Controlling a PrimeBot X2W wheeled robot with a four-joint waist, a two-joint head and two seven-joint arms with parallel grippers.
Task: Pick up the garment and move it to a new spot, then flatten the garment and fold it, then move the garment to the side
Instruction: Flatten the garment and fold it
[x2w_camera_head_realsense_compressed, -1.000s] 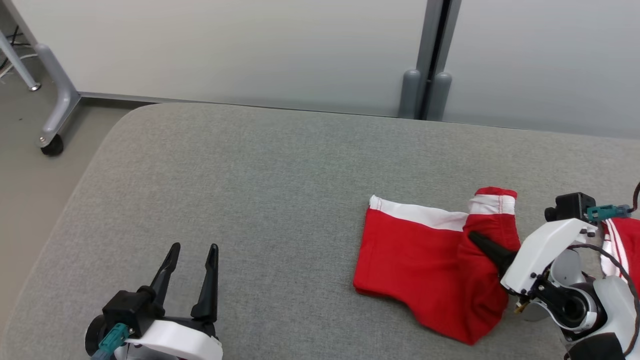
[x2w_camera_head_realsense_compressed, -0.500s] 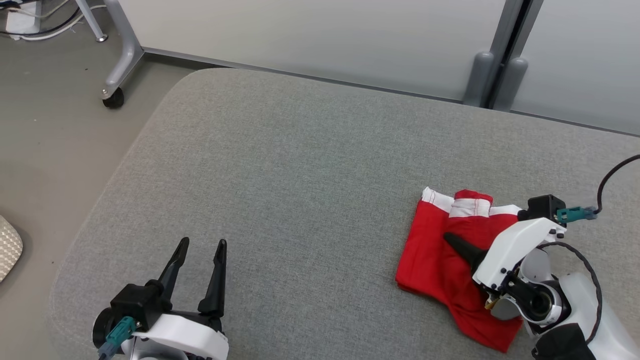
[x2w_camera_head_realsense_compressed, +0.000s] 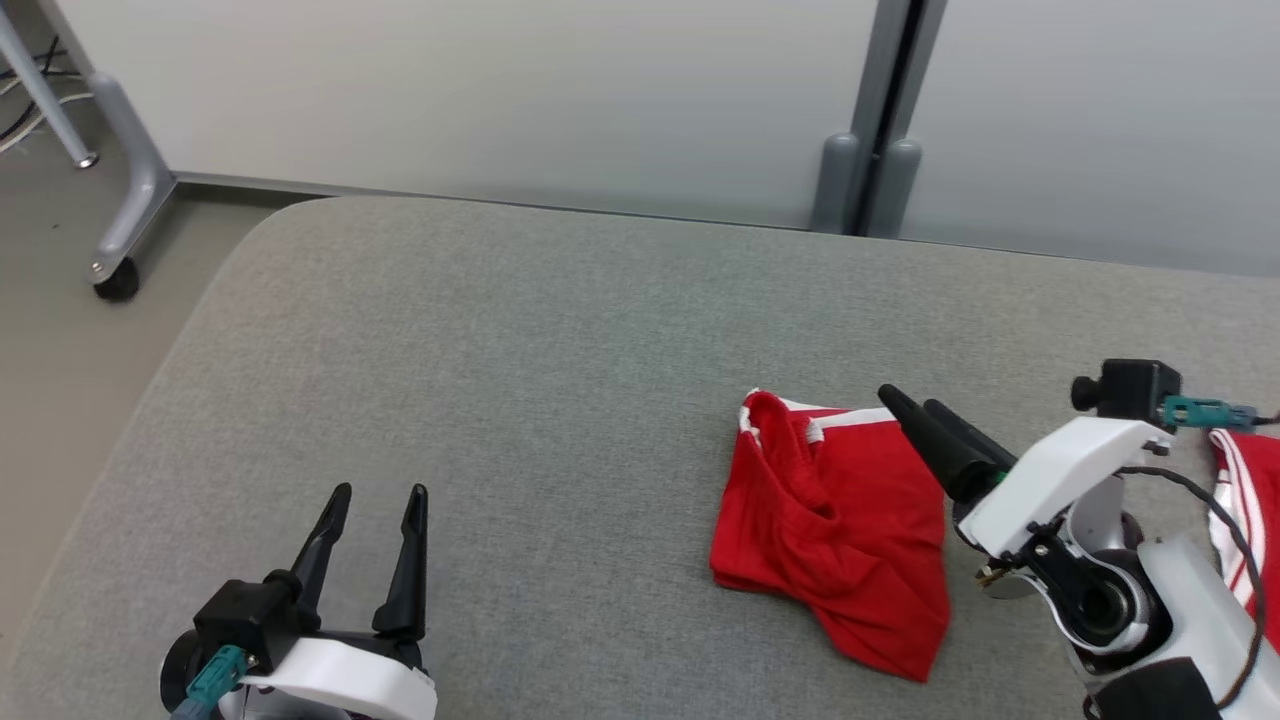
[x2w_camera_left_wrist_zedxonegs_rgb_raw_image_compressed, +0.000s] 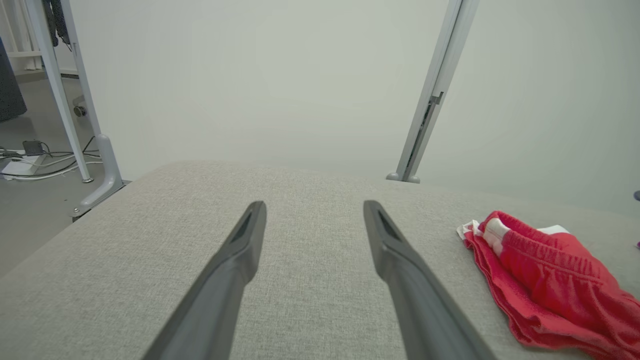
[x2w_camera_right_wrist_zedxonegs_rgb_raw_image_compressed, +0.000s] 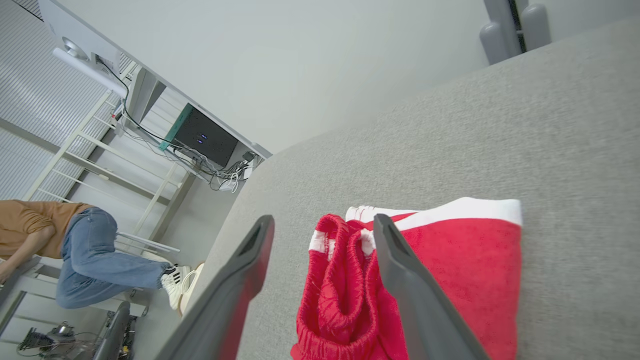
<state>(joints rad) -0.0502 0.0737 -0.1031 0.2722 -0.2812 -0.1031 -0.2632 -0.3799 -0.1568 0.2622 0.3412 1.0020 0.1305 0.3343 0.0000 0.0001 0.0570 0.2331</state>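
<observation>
head view: a crumpled red fabric garment with a white band (x2w_camera_head_realsense_compressed: 830, 530) lies on the right half of a grey cloth-covered table with rounded corners (x2w_camera_head_realsense_compressed: 560, 380). its bunched waistband sits at its upper left and one corner trails toward the near edge. the right gripper (x2w_camera_head_realsense_compressed: 908, 398) points over the garment's upper right corner, beside the white band. the left gripper (x2w_camera_head_realsense_compressed: 381, 492) rests at the lower left, well apart from the garment, its two dark fingers spread with nothing between them. a second red cloth with white stripes (x2w_camera_head_realsense_compressed: 1240, 490) shows at the right edge, behind the right arm.

left wrist view: the left gripper (x2w_camera_left_wrist_zedxonegs_rgb_raw_image_compressed: 315, 206) has its jaws wide over bare table; the garment (x2w_camera_left_wrist_zedxonegs_rgb_raw_image_compressed: 550, 270) lies to the right.

right wrist view: the right gripper (x2w_camera_right_wrist_zedxonegs_rgb_raw_image_compressed: 324, 220) has its jaws spread above the garment (x2w_camera_right_wrist_zedxonegs_rgb_raw_image_compressed: 465, 280), pinching nothing; contact with the cloth cannot be told. a seated person in a brown top and blue jeans (x2w_camera_right_wrist_zedxonegs_rgb_raw_image_compressed: 75, 255) appears in the background.
</observation>
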